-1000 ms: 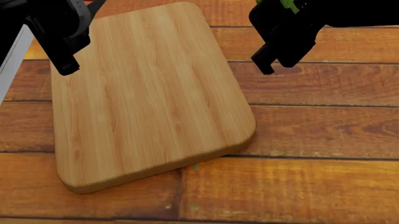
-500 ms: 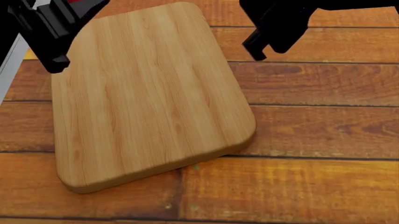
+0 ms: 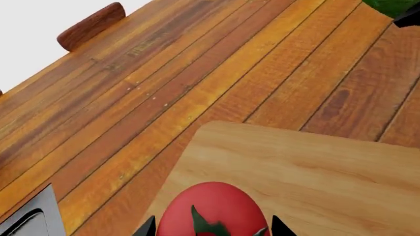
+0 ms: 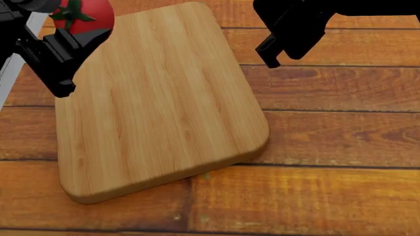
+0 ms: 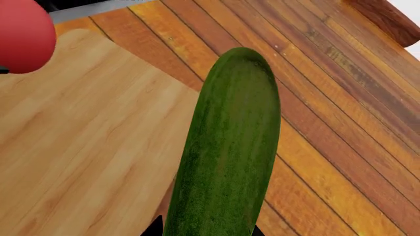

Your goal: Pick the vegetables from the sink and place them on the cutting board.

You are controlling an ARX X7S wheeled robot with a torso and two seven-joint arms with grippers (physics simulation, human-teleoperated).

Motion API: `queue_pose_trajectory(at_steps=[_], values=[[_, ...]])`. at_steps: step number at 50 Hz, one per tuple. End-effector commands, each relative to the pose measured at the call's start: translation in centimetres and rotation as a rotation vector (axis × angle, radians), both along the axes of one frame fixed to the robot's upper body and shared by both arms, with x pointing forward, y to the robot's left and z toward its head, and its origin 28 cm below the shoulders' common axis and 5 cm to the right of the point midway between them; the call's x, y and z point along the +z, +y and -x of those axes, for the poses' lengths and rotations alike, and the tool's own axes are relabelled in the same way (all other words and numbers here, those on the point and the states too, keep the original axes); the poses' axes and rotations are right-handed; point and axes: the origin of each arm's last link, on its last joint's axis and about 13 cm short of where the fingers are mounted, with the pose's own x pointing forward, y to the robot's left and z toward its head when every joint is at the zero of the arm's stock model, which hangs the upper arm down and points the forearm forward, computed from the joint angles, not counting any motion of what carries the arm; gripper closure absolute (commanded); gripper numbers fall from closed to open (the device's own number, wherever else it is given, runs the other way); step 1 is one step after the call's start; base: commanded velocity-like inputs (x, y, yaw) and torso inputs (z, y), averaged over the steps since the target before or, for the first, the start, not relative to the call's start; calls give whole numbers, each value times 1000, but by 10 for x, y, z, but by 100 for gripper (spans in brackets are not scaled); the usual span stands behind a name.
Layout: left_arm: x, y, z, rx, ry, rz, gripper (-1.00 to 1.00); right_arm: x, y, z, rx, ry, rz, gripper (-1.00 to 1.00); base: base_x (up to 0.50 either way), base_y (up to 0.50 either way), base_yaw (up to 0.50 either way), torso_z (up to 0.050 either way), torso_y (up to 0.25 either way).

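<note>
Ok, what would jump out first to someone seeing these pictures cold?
The red tomato, gripped by the left gripper over the far left corner of the cutting board. Next, the long cucumber held by the right gripper, hanging over the countertop to the right of the board.

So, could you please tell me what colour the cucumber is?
Dark green with fine paler speckles; the cucumber shows best in the right wrist view.

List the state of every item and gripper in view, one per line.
tomato: held in the left gripper's jaws, above the board's corner.
cucumber: held in the right gripper's jaws, over the countertop, right of the board.
cutting board: flat on the countertop, nothing resting on it.
left gripper: shut on tomato.
right gripper: shut on cucumber.
sink: only a rim corner shows.
</note>
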Motion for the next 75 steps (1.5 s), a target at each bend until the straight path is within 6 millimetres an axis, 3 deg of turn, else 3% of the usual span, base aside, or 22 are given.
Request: queue_pose_trajectory(at_steps=[1,27,75], values=[[-6,1,-5,12,23,44,100,10,5,4,29,-43,9,100,0,0,0,0,0],[-23,-4,-28,43,63,21,100,4,4,5,25,-39,-4,100,0,0,0,0,1],[-50,-1,-16,52,150,-16,100,5,4,5,26,-37,1,100,0,0,0,0,1]])
